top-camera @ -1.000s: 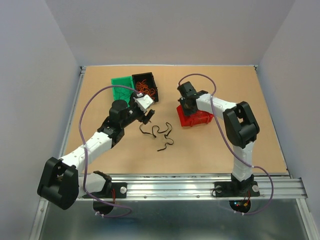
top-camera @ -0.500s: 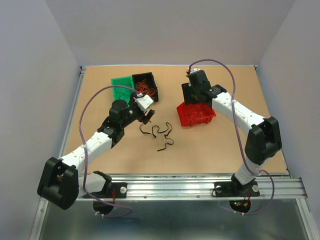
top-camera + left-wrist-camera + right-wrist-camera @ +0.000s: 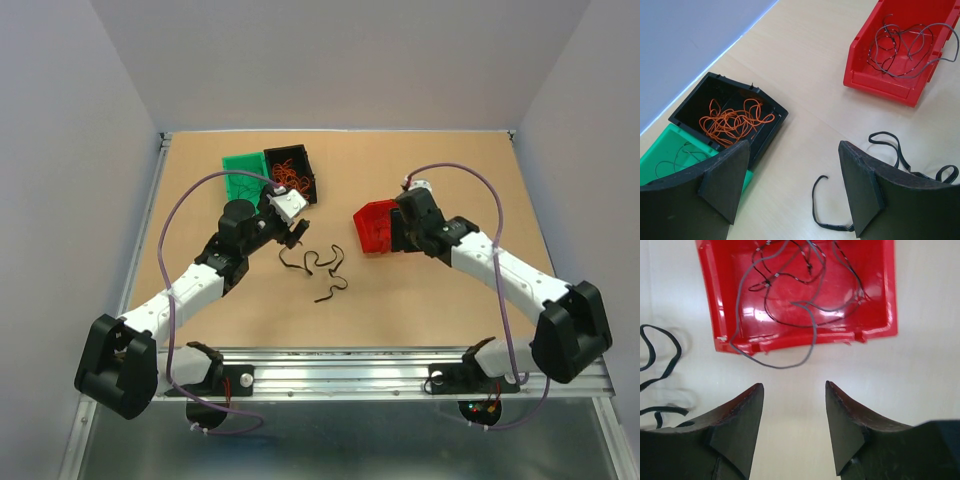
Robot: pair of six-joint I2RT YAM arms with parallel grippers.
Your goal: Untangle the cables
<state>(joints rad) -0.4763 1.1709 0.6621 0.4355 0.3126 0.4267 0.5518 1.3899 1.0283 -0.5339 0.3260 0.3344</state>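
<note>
Both jaws gape empty: left above bare table point(image 3: 805, 65) between black bin point(image 3: 767, 132) and black cables point(image 3: 814, 205), right short of red bin point(image 3: 875, 325) rim.

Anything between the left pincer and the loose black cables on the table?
Nothing visible. The left pincer hangs open over the bare table, and the black cables lie loose just below and ahead of its fingertips.

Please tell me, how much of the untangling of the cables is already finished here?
Partly done, it seems: orange wires lie in the black bin, grey wires in the red bin, a few thin dark wires in the green bin. In hand: nothing; the left tool and right tool are both open and empty. Left: the wavy black pieces on the table.
</note>
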